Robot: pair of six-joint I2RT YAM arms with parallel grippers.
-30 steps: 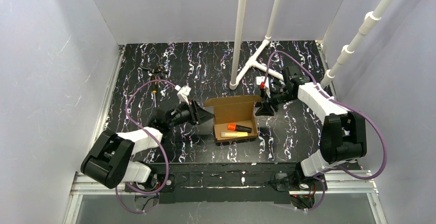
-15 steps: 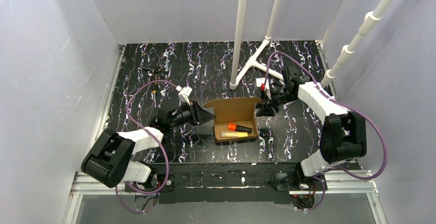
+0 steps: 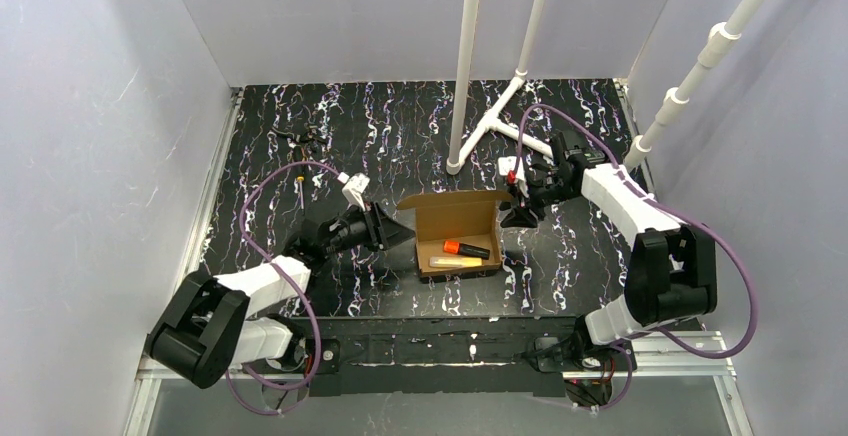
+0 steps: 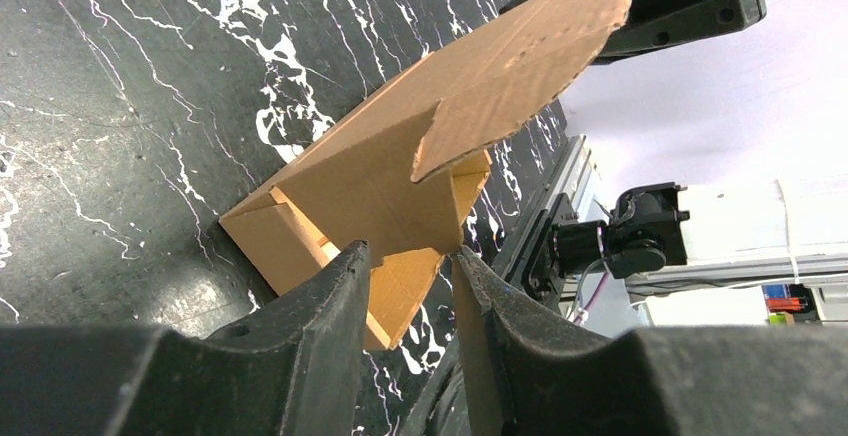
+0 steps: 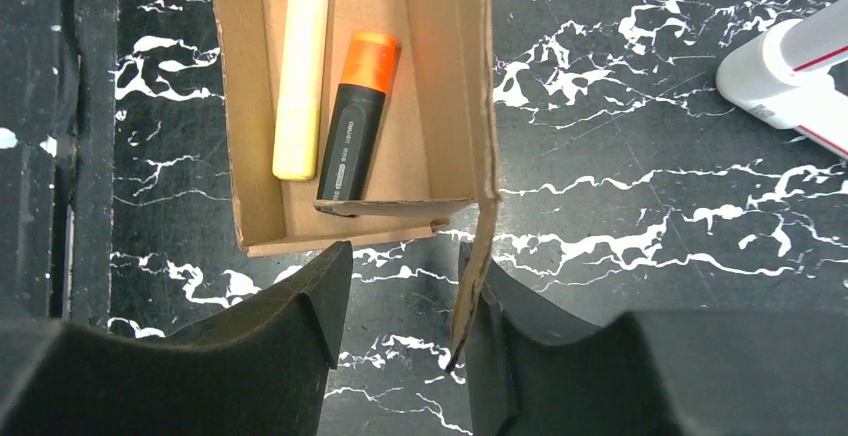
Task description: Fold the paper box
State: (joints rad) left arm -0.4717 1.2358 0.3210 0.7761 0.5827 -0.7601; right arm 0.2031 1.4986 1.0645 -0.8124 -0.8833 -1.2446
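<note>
The paper box (image 3: pixel 452 218) sits near the middle of the table (image 3: pixel 330 126). It is an open brown tray with its lid (image 3: pixel 450 199) standing up along the 12 o'clock edge. Two markers lie side by side inside it: an orange-capped black marker (image 5: pixel 355 121) and, at its 6 o'clock in the overhead view, a pale yellow marker (image 5: pixel 298 81).

My left claw (image 4: pixel 408 256) reaches in well above the table at the box's 9 o'clock. Its fingers (image 4: pixel 320 316) stand part-way apart, and the gap between them is empty, with the box seen beyond it. I am not pinching the box (the overhead view shows just my dark fingertips meeting the box's left side). Above them the lid's left end flap (image 4: pixel 520 66) juts out at a slant.

My right claw (image 5: pixel 405 251) is at the box's 2 o'clock, by the right end of the lid. It is spread. The lid's right end flap (image 5: pixel 482 246) hangs edge-on against the inner face of one finger (image 5: pixel 520 336), and the marbled tabletop shows through the gap between the flap and the other finger. That claw pinches nothing.

Past the box at 12 o'clock, the white pipe stand (image 3: pixel 466 66) has its foot on the table.
</note>
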